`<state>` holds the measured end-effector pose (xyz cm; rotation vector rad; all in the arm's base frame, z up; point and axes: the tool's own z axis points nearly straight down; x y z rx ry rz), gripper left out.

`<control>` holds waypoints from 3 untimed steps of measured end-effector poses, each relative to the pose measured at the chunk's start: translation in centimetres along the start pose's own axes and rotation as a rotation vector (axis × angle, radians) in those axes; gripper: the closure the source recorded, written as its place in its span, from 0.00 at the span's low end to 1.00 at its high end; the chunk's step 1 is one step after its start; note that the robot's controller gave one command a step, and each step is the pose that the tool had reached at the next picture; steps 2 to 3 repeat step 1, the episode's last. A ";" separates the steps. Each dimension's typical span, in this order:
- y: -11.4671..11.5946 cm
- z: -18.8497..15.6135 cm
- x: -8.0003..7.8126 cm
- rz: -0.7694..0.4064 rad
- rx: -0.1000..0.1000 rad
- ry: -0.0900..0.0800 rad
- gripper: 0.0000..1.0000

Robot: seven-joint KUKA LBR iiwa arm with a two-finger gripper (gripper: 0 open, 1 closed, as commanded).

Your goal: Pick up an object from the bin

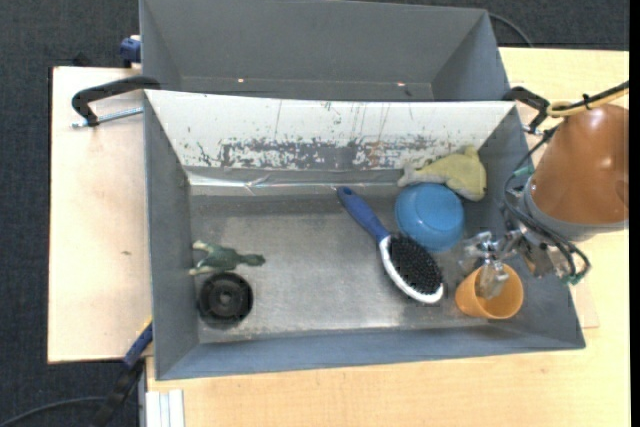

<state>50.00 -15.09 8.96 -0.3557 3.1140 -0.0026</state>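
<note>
Orange cup sits in the bin's near right corner, under the claw, which hangs at its mouth; the claw's width I cannot tell. Brush lies just left.

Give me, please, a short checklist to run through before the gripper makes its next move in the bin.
1. Gripper over a thing: ok, it stands at the orange cup in the front right corner of the bin.
2. Cup upright, mouth up: ok.
3. Cup apart from the hairbrush: ok, a gap shows.
4. Blue bowl out of the way: ok, it lies behind the cup.
5. Cup held: cannot tell.
</note>
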 end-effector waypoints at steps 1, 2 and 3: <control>0.0 -4.9 -0.3 0.000 0.002 -0.003 1.00; 0.0 -4.9 -0.3 0.000 0.002 -0.003 1.00; 0.0 -4.9 -0.3 0.000 0.002 -0.003 1.00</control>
